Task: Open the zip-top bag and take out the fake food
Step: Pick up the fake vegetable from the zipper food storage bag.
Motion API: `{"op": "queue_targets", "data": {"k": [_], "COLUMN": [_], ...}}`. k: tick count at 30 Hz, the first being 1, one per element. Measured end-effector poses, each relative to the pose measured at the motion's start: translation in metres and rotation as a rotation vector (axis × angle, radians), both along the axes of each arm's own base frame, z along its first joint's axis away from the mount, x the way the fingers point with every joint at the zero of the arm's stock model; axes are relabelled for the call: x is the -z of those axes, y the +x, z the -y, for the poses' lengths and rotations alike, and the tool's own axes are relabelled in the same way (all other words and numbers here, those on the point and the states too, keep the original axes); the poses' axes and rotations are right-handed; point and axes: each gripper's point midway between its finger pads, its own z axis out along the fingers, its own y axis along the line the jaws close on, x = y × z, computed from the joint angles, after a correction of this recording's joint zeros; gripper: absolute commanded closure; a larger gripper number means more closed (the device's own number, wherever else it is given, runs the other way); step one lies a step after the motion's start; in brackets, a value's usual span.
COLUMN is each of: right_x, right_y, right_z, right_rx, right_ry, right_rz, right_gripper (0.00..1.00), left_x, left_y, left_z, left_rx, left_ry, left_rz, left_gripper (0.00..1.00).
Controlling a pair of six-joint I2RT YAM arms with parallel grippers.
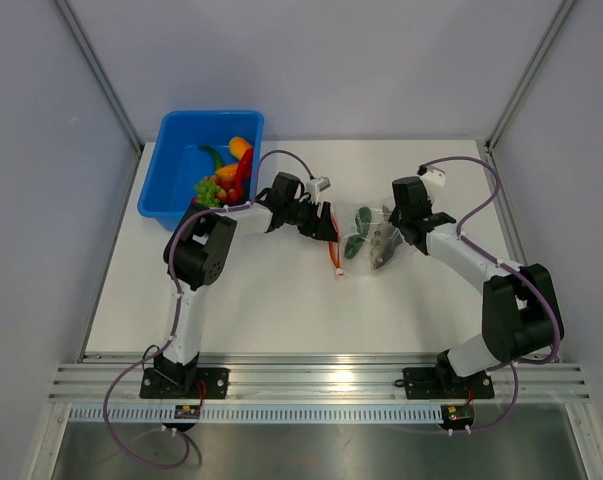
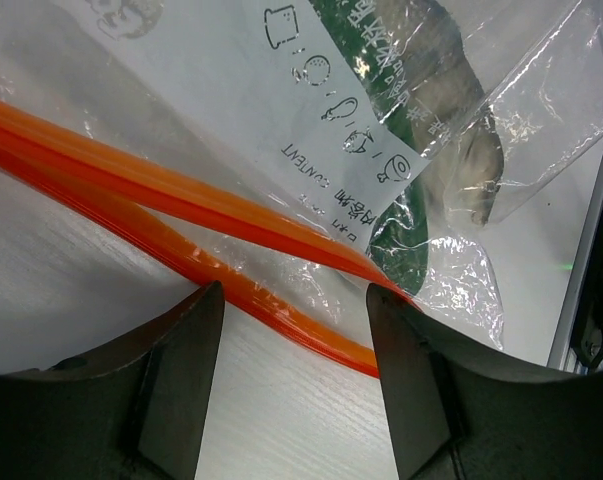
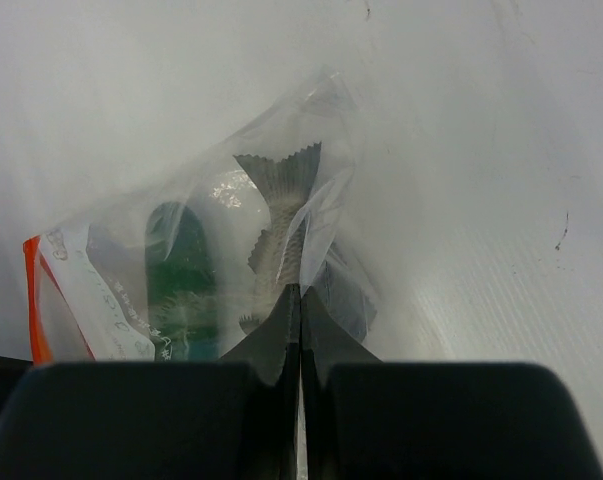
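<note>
Left tool (image 2: 294,293), fingers apart, hangs over the zip-top bag's (image 1: 366,240) orange strip (image 2: 181,200), blue tub (image 1: 181,172) behind it; right tool (image 3: 300,296) pinches the bag's opposite end.

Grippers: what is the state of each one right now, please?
Left gripper: open, over the orange zip strip, not gripping it.
Right gripper: closed, pinching the bag.
</note>
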Motion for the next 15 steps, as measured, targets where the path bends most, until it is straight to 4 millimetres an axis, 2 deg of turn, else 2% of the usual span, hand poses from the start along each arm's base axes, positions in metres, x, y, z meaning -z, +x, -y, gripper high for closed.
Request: {"op": "queue_targets", "data": {"k": [9,15], "right_x": [0.003,0.005], "right_y": [-0.001,-0.002], "right_z": [-0.001,-0.001], "right_rx": [-0.006,-0.005], "right_ry": [0.004,0.004], "right_rz": [-0.006,-0.007], "right_gripper": [1.0,1.0], "left_x": [0.001,0.002], "left_y": [-0.01,-0.011], "left_z": [0.011,0.014], "left_rx": [0.063,0.065], "left_ry": [-0.02,0.041], "left_rz": [0.059,0.137], "left_gripper": [0.33,0.32]}}
